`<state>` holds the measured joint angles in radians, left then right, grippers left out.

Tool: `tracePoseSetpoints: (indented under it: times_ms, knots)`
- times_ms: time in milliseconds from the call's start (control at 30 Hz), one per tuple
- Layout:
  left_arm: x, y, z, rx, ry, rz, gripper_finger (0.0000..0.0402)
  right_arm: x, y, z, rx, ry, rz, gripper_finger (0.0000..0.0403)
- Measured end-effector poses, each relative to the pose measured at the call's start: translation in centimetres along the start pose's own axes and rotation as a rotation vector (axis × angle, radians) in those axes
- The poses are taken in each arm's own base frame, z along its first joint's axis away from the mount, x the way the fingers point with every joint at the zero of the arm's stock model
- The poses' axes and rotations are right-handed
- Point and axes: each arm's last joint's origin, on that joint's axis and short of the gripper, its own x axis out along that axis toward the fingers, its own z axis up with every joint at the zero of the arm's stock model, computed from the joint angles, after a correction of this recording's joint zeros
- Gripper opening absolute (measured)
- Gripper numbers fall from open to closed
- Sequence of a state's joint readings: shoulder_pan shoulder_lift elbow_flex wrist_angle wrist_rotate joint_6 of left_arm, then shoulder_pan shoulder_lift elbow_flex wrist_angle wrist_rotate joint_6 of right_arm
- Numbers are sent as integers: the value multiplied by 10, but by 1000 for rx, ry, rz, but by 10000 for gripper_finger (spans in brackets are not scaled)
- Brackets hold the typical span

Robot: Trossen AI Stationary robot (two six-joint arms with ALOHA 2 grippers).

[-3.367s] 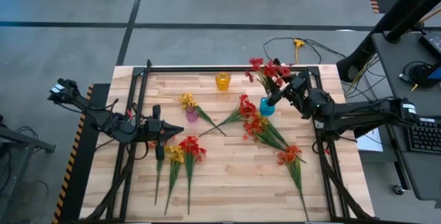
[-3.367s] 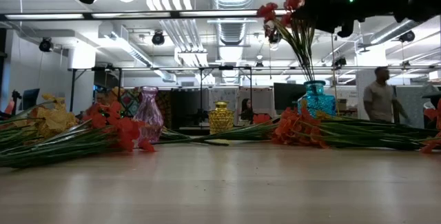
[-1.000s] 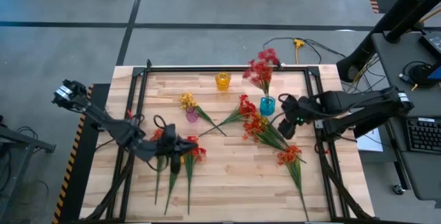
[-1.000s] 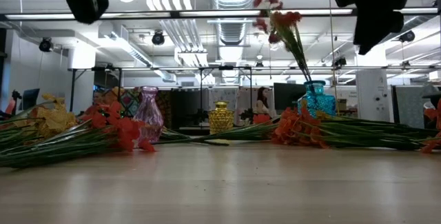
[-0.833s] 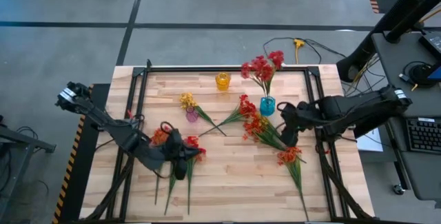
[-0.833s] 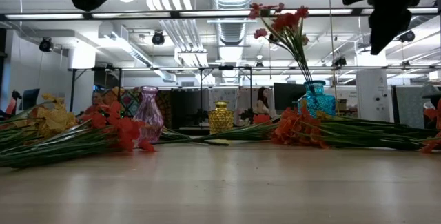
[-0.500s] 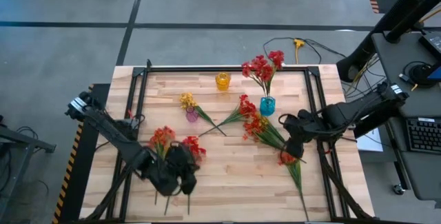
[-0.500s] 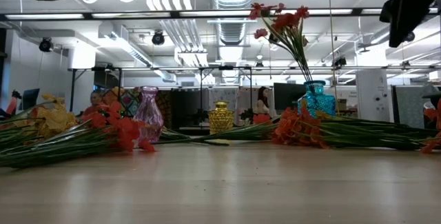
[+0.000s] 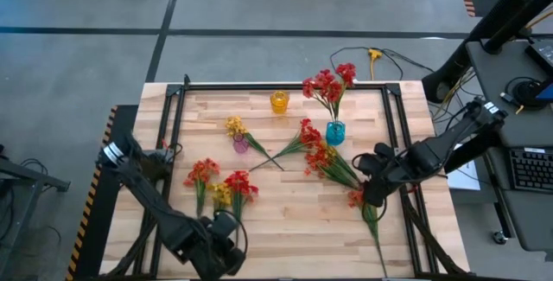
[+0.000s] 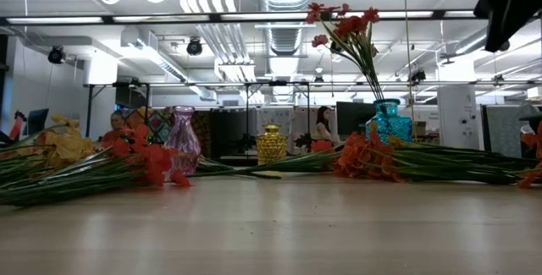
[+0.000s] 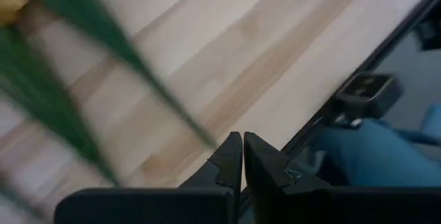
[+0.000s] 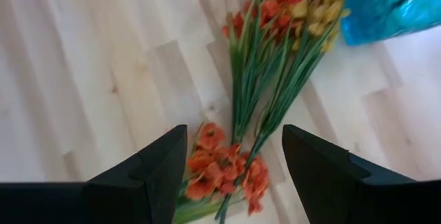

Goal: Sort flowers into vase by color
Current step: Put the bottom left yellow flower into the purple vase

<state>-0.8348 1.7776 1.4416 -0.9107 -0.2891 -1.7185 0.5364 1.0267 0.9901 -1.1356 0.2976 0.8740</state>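
Red flowers (image 9: 327, 84) stand with their stems in the blue vase (image 9: 334, 131). The yellow vase (image 9: 278, 101) and the purple vase (image 9: 241, 143) stand farther left. Other flowers lie flat on the table: red and yellow sprays (image 9: 223, 188) at the left, a mixed bunch (image 9: 318, 153) by the blue vase, an orange spray (image 9: 359, 198) at the right. My right gripper (image 12: 234, 162) hovers open above the orange spray's blossoms (image 12: 220, 172). My left gripper (image 11: 242, 156) is shut and holds nothing, over the table's near edge by the left sprays' stem ends (image 11: 103, 45).
A black metal frame (image 9: 173, 108) runs along the table's far edge and both sides. In the low view the lying sprays (image 10: 102, 169) and the three vases line the far half; bare wood (image 10: 271, 233) lies nearer. People show in the room behind.
My left gripper has swung from over the left sprays toward the table's near edge, turning as it went, and has stayed shut. My right gripper has gone from beside the blue vase toward the near edge, above the orange spray. The red flowers in the blue vase swayed, then settled.
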Motion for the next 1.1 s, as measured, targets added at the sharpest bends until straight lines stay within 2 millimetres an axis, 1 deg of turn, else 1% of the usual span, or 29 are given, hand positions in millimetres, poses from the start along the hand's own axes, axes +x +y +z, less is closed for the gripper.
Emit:
tracePoseSetpoints:
  times_ms: [100, 200, 333, 433, 500, 600, 733, 900, 1000, 1100]
  knots:
    - [-3, 0, 0, 16, 11, 52, 0, 5, 2, 1, -8, -15, -38, 228]
    - [-5, 5, 1, 44, 13, 85, 0, 11, 7, 3, -13, -14, -58, 228]
    - [-4, 20, 3, 95, 18, 135, 0, 20, 11, 5, -26, -18, -108, 228]
    - [0, 34, 6, 99, 21, 162, 0, 26, 10, 9, -8, -21, -143, 228]
    - [2, 43, 11, 87, 16, 157, 0, 29, 7, 13, 6, -32, -172, 228]
    - [5, 56, 23, 72, -7, 142, 0, 31, 1, 19, 8, -43, -203, 228]
    - [3, 71, 40, 70, -18, 104, 0, 29, -10, 25, 21, -46, -210, 228]
    - [-11, 87, 52, 91, -27, 69, 0, 21, -17, 26, 23, -51, -183, 228]
    - [-19, 93, 57, 113, -87, 41, 0, 17, -21, 26, 38, -59, -169, 228]
    - [-27, 94, 61, 133, -169, 11, 0, 14, -23, 25, 46, -64, -153, 228]
